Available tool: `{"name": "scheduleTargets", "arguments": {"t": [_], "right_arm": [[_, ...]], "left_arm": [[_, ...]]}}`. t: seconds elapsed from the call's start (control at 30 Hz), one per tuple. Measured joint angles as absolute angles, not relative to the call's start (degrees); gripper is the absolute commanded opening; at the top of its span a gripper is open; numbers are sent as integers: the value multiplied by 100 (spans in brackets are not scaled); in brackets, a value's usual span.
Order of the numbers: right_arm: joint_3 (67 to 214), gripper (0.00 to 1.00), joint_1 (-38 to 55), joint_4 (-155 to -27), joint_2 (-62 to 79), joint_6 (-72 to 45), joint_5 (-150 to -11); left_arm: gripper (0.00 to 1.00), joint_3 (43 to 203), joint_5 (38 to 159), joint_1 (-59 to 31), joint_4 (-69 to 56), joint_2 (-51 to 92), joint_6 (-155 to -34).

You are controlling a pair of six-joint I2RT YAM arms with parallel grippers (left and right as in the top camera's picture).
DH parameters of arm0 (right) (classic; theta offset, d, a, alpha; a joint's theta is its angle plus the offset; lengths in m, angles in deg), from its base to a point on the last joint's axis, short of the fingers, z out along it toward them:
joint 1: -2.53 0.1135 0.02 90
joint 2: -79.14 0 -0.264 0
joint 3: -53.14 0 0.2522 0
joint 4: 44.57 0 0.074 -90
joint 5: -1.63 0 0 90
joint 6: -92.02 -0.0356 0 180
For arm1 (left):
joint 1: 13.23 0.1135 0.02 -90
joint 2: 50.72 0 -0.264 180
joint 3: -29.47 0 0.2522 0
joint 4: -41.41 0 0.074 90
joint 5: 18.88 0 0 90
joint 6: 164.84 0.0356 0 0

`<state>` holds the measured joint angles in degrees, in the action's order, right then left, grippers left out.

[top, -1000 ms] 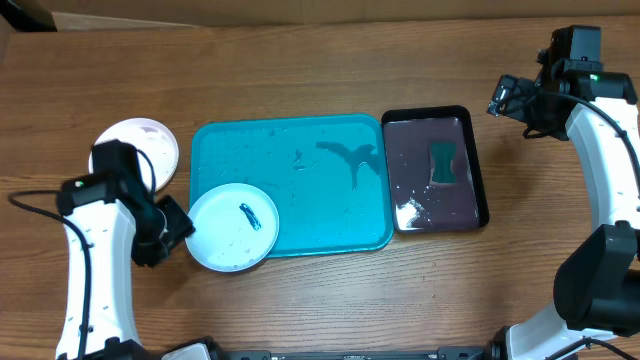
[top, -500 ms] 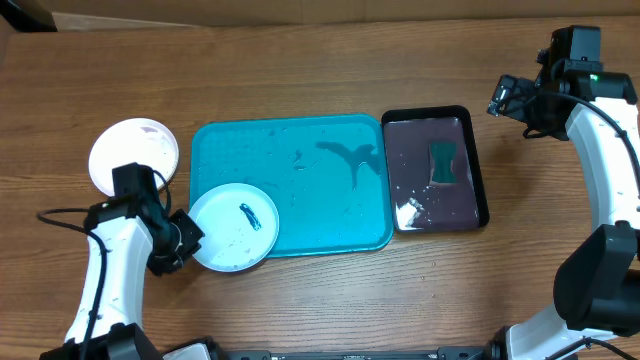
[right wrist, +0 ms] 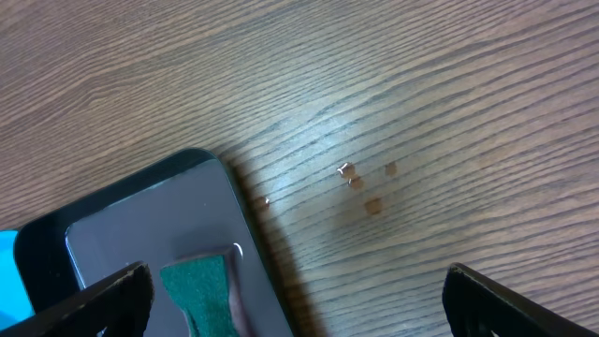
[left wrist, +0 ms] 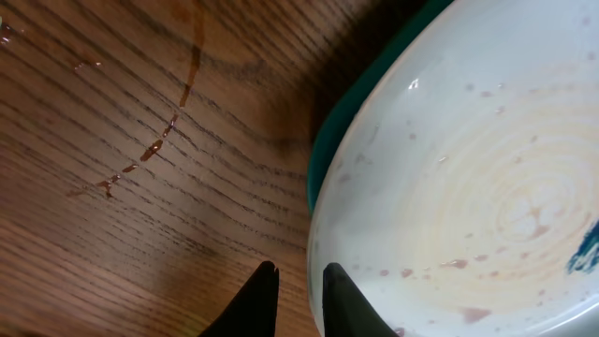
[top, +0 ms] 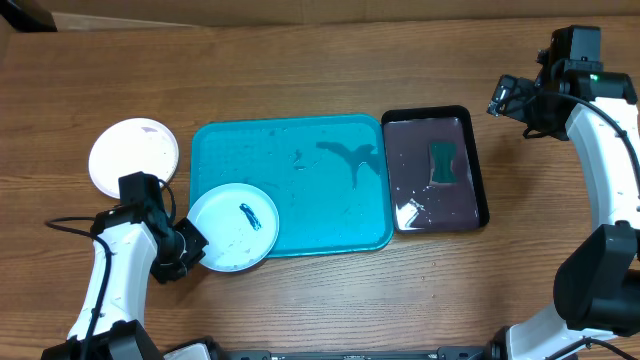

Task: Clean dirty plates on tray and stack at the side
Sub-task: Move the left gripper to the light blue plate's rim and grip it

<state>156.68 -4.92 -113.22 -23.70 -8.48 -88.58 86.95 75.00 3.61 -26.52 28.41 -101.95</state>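
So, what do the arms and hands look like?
Left arm and right arm: white shells, black joints. A thin black cable hangs from the left; a green light marks the right. Left hand and right hand: two dark fingers each.

Looks like a robotics lab bench: a left arm [top: 105,270] & right arm [top: 603,150], both white-and-black robot units w/ wrist cams, stand at opposite ends of a wood-grain table [top: 300,60]. Dishwashing is staged w/ props on the tabletop: turquoise plastic tray [top: 320,210], small black tray [top: 415,150] holding a green sponge [top: 443,163], smeared white plate [top: 225,235].
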Motion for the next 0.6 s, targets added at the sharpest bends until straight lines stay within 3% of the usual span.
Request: {"name": "scheduleTargets", "arguments": {"t": [0.13, 0.6], "right_arm": [[15668, 100, -492, -11322, -2370, -850, -8858], [15668, 100, -492, -11322, -2370, -848, -8860]], "left_arm": [[7, 8588, 7503, 361, -2536, 2841, -10217], [4, 8544, 7682, 361, -2383, 2841, -10257]]}}
